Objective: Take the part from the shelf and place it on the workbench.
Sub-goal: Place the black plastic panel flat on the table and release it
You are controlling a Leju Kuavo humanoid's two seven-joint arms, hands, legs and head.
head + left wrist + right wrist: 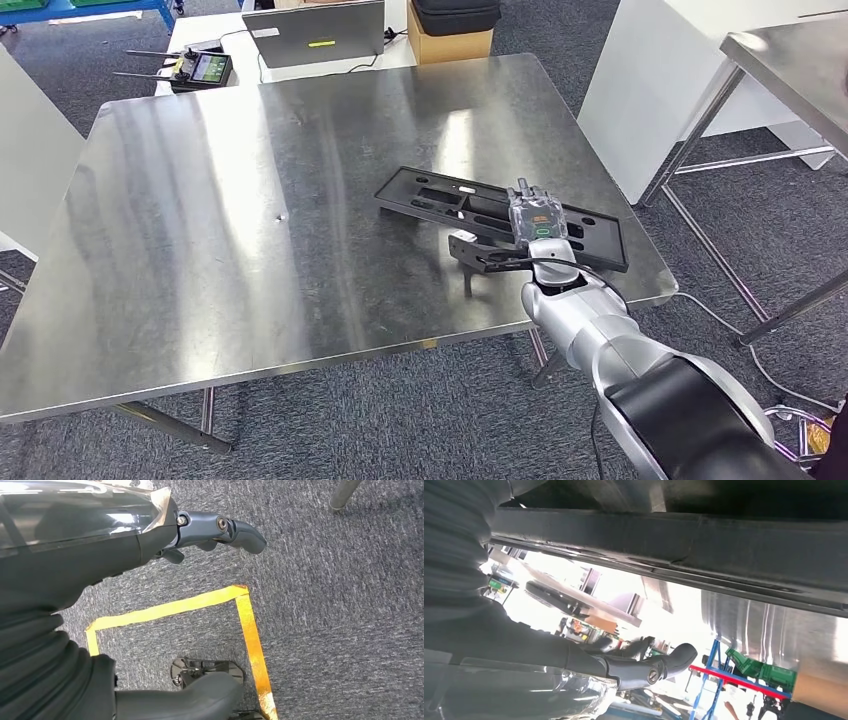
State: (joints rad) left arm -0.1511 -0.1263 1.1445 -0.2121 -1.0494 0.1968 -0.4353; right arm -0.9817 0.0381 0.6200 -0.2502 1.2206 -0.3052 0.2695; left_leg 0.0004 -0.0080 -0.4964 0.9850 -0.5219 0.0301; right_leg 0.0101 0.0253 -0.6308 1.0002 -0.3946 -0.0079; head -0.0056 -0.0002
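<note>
Steel workbench point(200, 230) fills most of the head view, its bare sheen running from the left edge across to the right. Behind it, at upper left, sit a controller point(200, 68) and a laptop point(315, 32) on a white table. Off the bench, the left hand point(220, 530) hangs over grey carpet and a yellow tape square point(245, 625), fingers apart and holding nothing.

Further right, the part point(500, 215), a flat black frame with cut-outs, lies at centre right of the head view, near the bench's right-hand corner. Its long axis runs from upper left down to lower right. One end looks tilted up slightly at the near side, where the right hand point(490, 258) is; I cannot tell whether it rests flat.

From below right comes the right arm, plainly the nearer one. Its dark fingers point(470, 250) reach over the part's near edge, touching or just beside it. They are open and do not grasp the frame. In the right wrist view the part's dark edge passes just above the thumb point(674, 661).
</note>
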